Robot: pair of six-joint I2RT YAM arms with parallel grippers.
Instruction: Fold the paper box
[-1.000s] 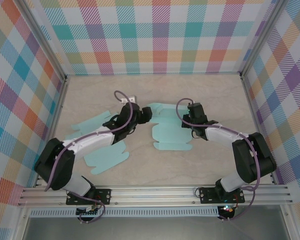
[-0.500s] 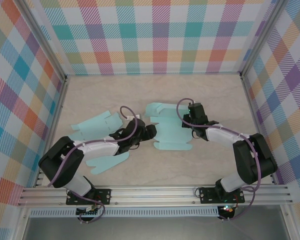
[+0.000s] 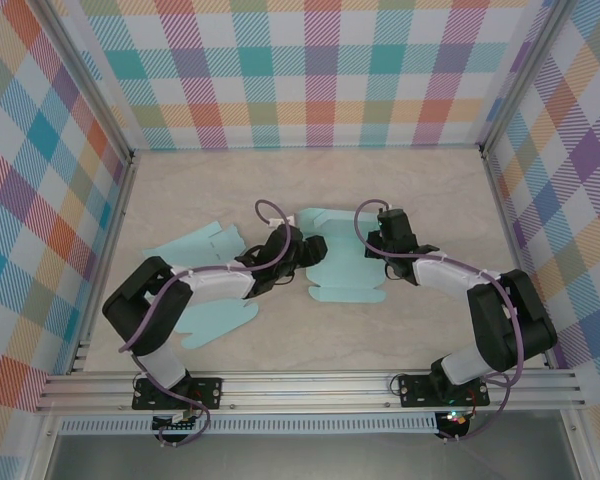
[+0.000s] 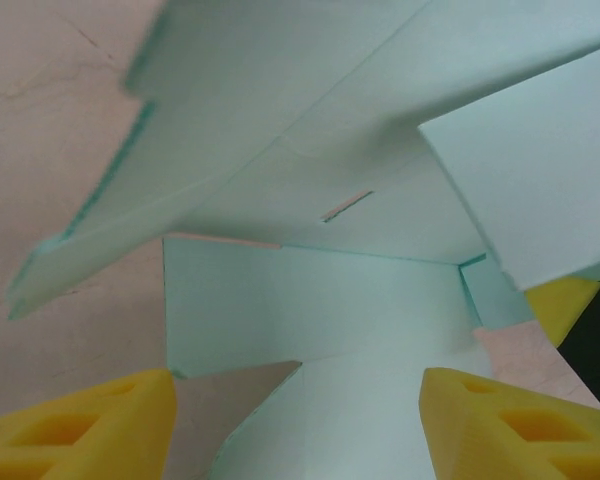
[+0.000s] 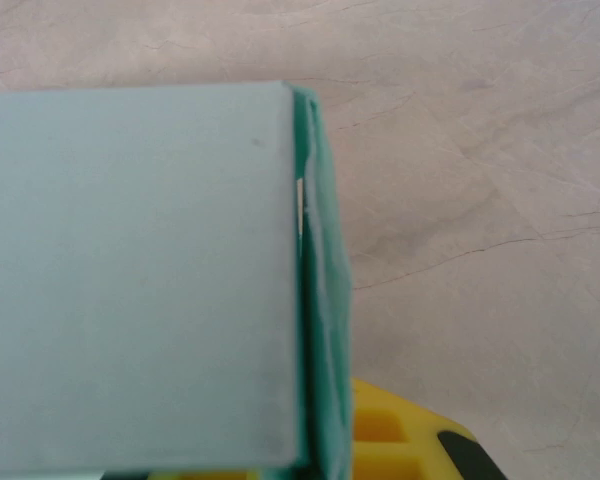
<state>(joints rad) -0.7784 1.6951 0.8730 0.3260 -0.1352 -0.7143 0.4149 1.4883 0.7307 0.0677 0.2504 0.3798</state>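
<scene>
Right gripper (image 3: 373,243) clamped on the right edge of the teal paper box (image 3: 342,268). Left gripper (image 3: 316,250) fingers apart, straddling its left flap.

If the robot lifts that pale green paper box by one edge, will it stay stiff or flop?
Probably floppy: the paper box is a thin sheet, and its flaps bend up along creases. Likely very light, so a nudge could slide it across the smooth table.
</scene>
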